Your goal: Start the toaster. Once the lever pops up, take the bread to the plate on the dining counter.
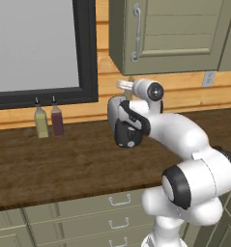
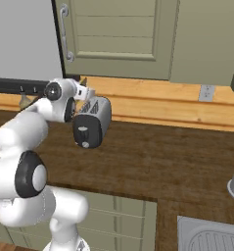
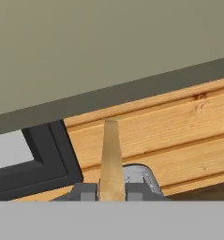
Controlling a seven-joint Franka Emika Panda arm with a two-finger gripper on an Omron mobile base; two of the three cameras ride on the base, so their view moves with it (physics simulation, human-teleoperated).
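- The end effector (image 3: pixel 111 192) is closed on the flat light tan bread slice (image 3: pixel 111 159), gripping it edge-on above the table.
- The rounded chrome-silver toaster with a black end panel (image 2: pixel 92 122) stands on the dark brown wooden table (image 2: pixel 162 162), near the wooden back wall, just below the end effector.

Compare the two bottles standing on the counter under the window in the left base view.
The left bottle holds pale yellow liquid; the right bottle holds dark red. The left bottle stands slightly nearer the camera and closer to the picture's edge; the right bottle stands nearer the arm. Both are upright, similar in size and shape, with small dark caps, side by side on the dark wooden counter against the wooden wall.
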